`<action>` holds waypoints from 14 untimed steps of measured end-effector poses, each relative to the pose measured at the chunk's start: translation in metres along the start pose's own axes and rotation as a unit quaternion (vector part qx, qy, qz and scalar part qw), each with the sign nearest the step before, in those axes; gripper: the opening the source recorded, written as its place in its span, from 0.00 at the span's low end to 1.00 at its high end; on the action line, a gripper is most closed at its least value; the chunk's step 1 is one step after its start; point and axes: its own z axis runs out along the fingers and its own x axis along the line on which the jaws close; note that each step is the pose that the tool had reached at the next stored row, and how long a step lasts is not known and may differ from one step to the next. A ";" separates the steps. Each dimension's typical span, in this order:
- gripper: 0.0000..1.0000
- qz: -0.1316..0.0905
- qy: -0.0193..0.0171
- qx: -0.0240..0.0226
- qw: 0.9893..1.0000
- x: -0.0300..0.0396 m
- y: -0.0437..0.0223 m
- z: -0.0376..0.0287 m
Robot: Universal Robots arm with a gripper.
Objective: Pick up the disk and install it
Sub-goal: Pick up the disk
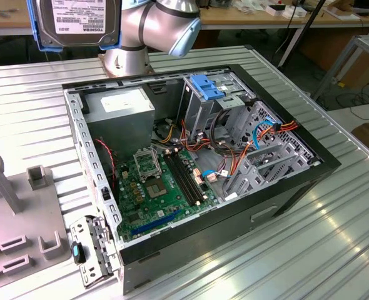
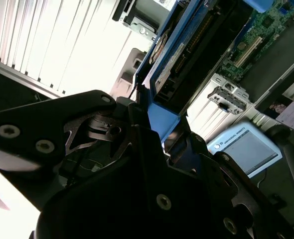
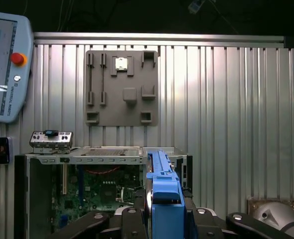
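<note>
The disk [image 1: 72, 22], grey metal with a white label and bright blue side rails, hangs high in the air at the exterior view's upper left, above the table behind the open computer case [image 1: 325, 164]. In both wrist views my gripper [image 3: 164, 211] is shut on the disk, its black fingers [image 3: 132, 219] pressing the blue rail [image 3: 163, 191] from both sides. The second wrist view shows the disk [image 2: 187, 55] edge-on, reaching out from the gripper [image 2: 159, 132]. The drive cage with a blue top [image 1: 206, 87] stands inside the case, below the disk and toward the exterior view's right.
Inside the case are a grey power-supply box [image 1: 119, 109], a green motherboard [image 1: 153, 181] and bundles of cables [image 1: 259, 134]. A grey fixture plate [image 1: 9, 219] lies at the exterior view's left, a loose metal bracket [image 1: 90, 250] beside the case. The arm's base [image 1: 131, 59] stands behind the case.
</note>
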 end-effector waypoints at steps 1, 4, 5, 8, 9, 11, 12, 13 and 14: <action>0.37 0.000 0.000 0.001 1.000 0.0000 -0.0029 0.0006; 0.37 0.000 0.000 0.003 1.000 0.0000 -0.0065 0.0017; 0.37 0.000 0.000 0.003 1.000 0.0000 -0.0079 0.0020; 0.37 0.000 0.000 0.004 1.000 0.0000 -0.0111 0.0027; 0.37 0.000 0.000 0.004 1.000 0.0000 -0.0120 0.0029; 0.37 0.000 0.000 0.005 1.000 0.0001 -0.0140 0.0034; 0.37 0.000 0.000 0.005 1.000 0.0001 -0.0149 0.0035; 0.37 0.000 0.000 0.005 1.000 0.0000 -0.0158 0.0037; 0.37 0.000 0.000 0.005 1.000 0.0000 -0.0166 0.0038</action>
